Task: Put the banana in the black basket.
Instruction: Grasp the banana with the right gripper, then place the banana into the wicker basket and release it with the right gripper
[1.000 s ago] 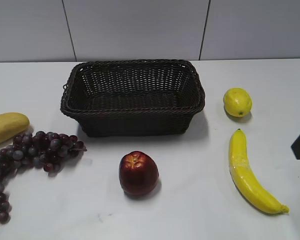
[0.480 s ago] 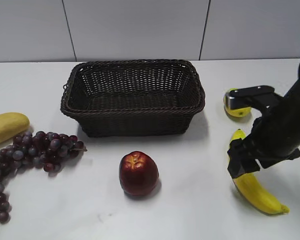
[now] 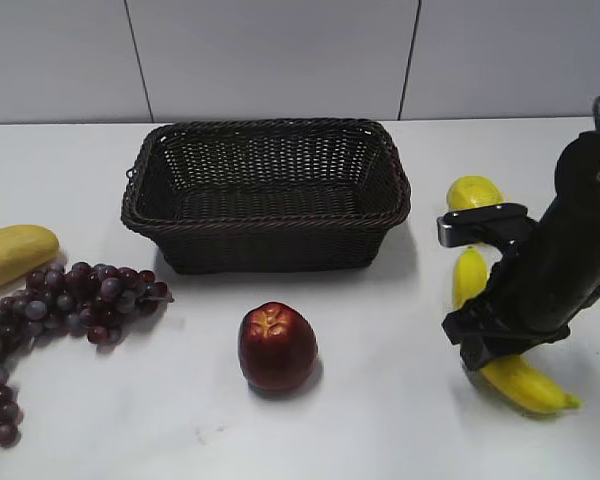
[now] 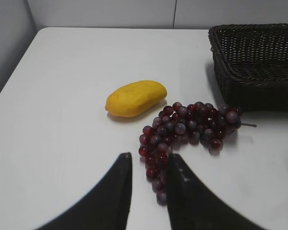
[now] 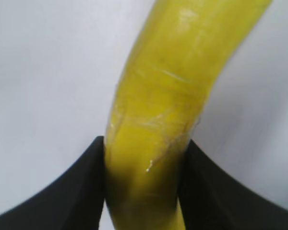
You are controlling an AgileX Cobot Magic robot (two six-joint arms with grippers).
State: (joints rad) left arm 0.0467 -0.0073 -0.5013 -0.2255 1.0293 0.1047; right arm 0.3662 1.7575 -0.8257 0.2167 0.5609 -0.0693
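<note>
Gripping banana (image 5: 153, 124) mid-length with right jaws pressed against both its sides on desk (image 3: 380, 420), right of basket (image 3: 265, 195); next requiring lifting clear and carrying left over rim.

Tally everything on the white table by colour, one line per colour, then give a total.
Yellow: 3 (long curved yellow banana, small round yellow lemon, stubby pale-yellow fruit)
Red: 1 (round dark-red apple)
Purple: 1 (bunch of dark purple grapes)
Dark brown-black: 1 (rectangular woven wicker basket)
Total: 6
</note>
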